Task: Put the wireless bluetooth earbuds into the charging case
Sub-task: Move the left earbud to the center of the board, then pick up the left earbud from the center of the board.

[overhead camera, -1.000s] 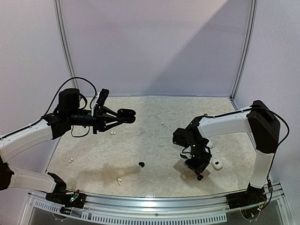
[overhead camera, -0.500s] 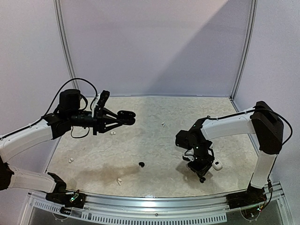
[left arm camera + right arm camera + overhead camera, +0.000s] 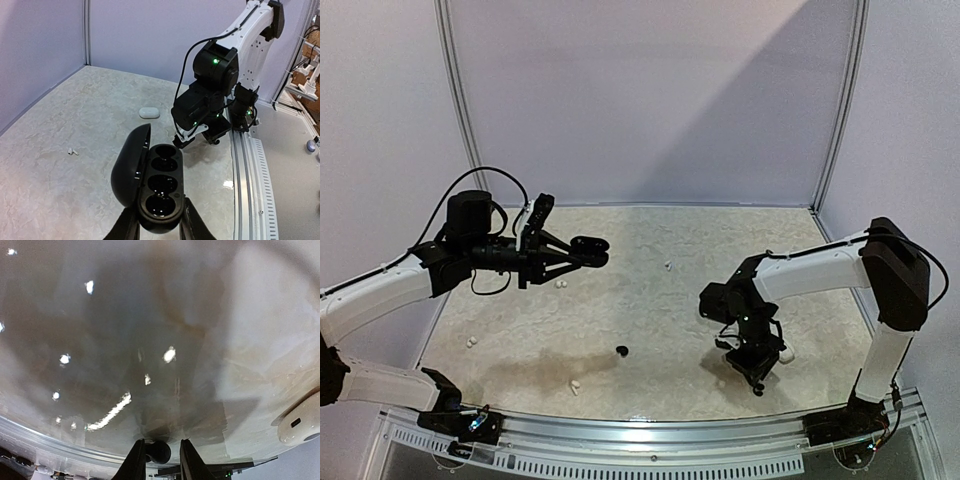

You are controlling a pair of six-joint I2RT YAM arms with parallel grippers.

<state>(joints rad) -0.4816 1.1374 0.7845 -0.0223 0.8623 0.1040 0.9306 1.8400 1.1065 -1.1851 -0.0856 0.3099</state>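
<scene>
Now right end effector (image 3: 160,444) straddles earbud (image 3: 158,452) beside white case (image 3: 304,423); left (image 3: 159,214) grips black case (image 3: 160,190).

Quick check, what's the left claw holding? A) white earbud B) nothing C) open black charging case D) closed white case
C: the left wrist view shows the left claw clamped on the open black charging case with its lid swung up. The right claw has a black earbud between its fingers instead.
</scene>
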